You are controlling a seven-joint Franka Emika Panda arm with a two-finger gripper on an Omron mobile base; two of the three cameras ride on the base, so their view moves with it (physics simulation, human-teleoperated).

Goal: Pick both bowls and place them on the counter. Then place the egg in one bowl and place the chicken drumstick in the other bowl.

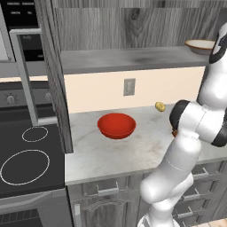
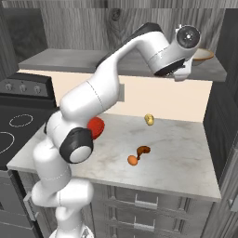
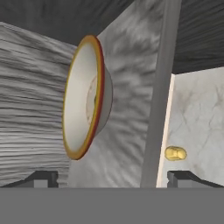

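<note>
One egg (image 2: 132,160) beside drumstick (image 2: 143,150), right base view.

The pale marbled counter (image 2: 186,153) carries the glossy red bowl (image 1: 116,125), orange-tan egg (image 2: 132,160), reddish-brown drumstick (image 2: 143,150) and a small yellow lump (image 2: 149,119) near its back edge. The beige bowl (image 2: 202,55) is borne by the grey wood-grain shelf (image 1: 128,60).

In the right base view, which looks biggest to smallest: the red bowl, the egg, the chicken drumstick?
1. red bowl, though the arm hides part of it.
2. chicken drumstick.
3. egg.
The drumstick and egg look close in size, so their order is unsure.
</note>
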